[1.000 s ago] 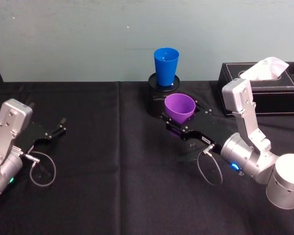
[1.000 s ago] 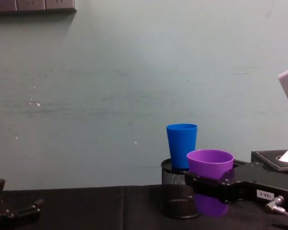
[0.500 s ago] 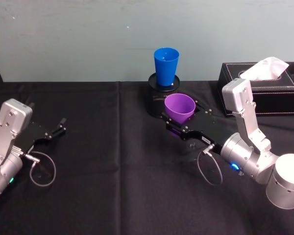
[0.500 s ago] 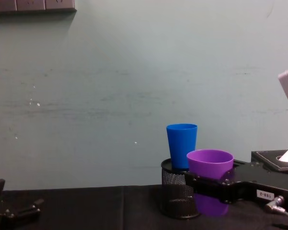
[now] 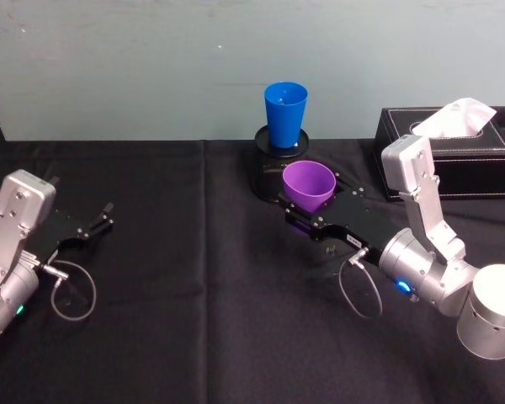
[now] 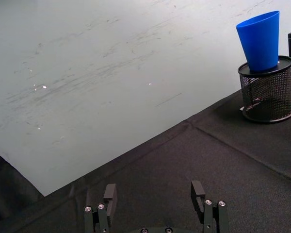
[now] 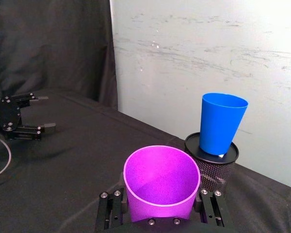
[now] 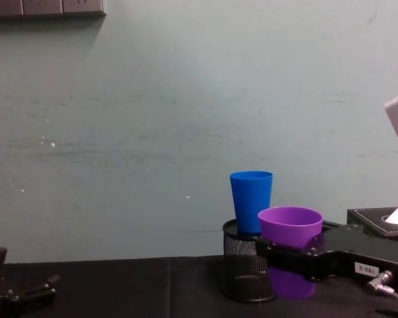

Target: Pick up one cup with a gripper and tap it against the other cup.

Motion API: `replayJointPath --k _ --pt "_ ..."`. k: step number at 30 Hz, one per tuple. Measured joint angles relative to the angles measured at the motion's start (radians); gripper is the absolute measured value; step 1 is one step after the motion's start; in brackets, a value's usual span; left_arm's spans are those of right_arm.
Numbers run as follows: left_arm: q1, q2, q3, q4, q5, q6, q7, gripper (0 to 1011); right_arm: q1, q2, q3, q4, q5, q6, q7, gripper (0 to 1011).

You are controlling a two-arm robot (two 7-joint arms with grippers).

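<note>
Tablecloth [image 5: 194,295], mesh holder [image 6: 266,92] under blue cup [image 6: 259,41]

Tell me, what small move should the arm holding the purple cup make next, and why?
Probably lift it a little and ease it forward. The right gripper clamps the purple cup upright, lower than and apart from the blue cup, which stands atop the mesh holder. The left gripper rests open, far left.

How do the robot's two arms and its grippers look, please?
The left arm and right arm are silver-grey, with rounded joints; the right has a blue ring light, the left a green light. The left gripper and right gripper are black two-jaw clamps, each with a looping grey cable. The right bears a white label.
</note>
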Motion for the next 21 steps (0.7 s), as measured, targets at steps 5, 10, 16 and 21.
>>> replayJointPath --k 5,10,16,21 --pt "0.0 0.0 0.0 0.0 0.0 0.0 0.0 1000 0.0 0.0 0.0 0.0 0.0 0.0 0.0 728" --pt "0.0 0.0 0.0 0.0 0.0 0.0 0.0 1000 0.0 0.0 0.0 0.0 0.0 0.0 0.0 726" --pt "0.0 0.0 0.0 0.0 0.0 0.0 0.0 1000 0.0 0.0 0.0 0.0 0.0 0.0 0.0 726" --pt "0.0 0.0 0.0 0.0 0.0 0.0 0.0 1000 0.0 0.0 0.0 0.0 0.0 0.0 0.0 728"
